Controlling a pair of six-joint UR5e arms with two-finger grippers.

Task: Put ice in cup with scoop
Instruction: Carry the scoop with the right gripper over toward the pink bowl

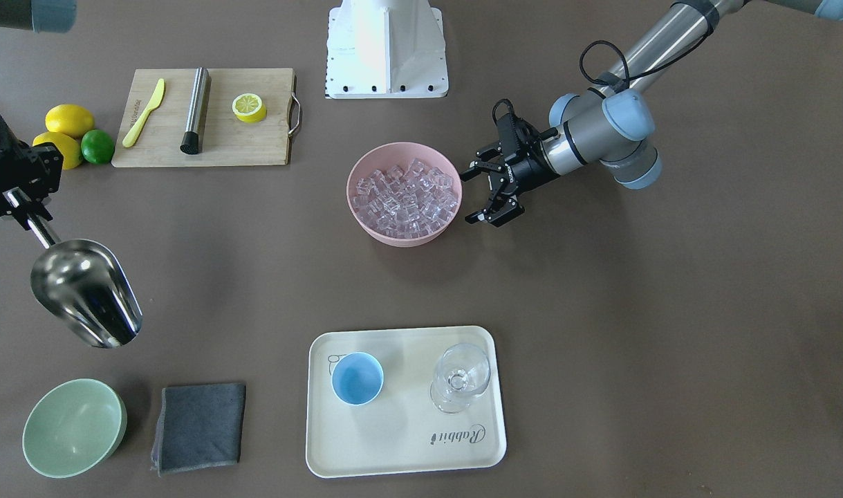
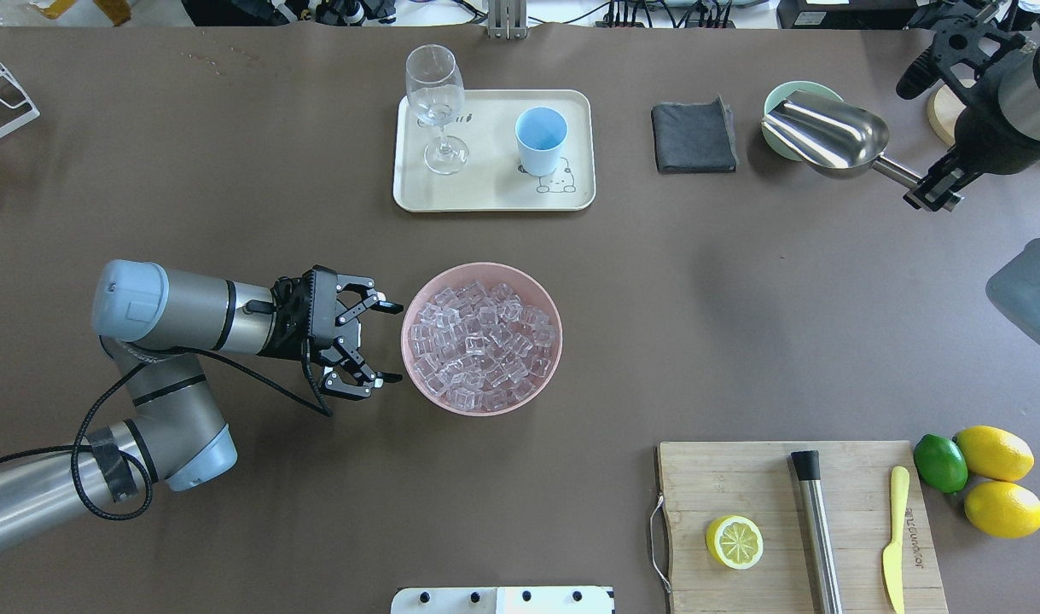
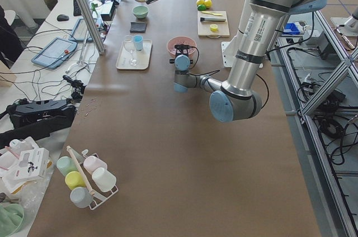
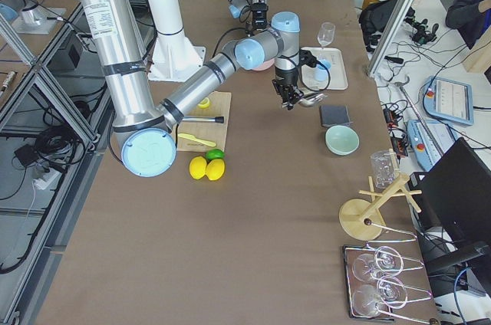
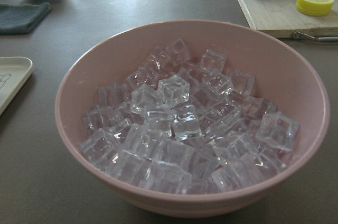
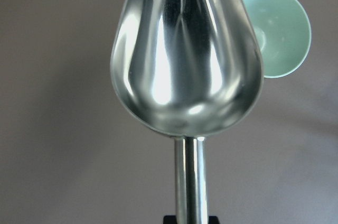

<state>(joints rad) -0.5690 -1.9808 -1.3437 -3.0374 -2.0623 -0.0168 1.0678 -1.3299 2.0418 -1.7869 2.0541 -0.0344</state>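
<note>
Scoop [image 2: 831, 136] above brown worktop [image 2: 699, 324].
Right tool [image 2: 929, 194] clamps its handle; left tool [image 2: 393, 341] gapes beside pink bowl [image 2: 482, 409] of ice [image 2: 481, 341], well apart from cup [image 2: 541, 141].

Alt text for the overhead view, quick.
The right gripper holds the empty steel scoop by its handle at far right; the open left gripper sits beside the pink bowl of ice, and the light-blue cup stands empty on the tray.

- A long, matt brown table [image 3: 168, 159] runs down the middle of the room.
- A silver aluminium frame post [image 3: 84, 10] rises at the table's edge.
- A pale grey side bench [image 3: 33, 77] strewn with black cables runs alongside.
- A brownish tiled floor [image 4: 46, 218] lies below.
</note>
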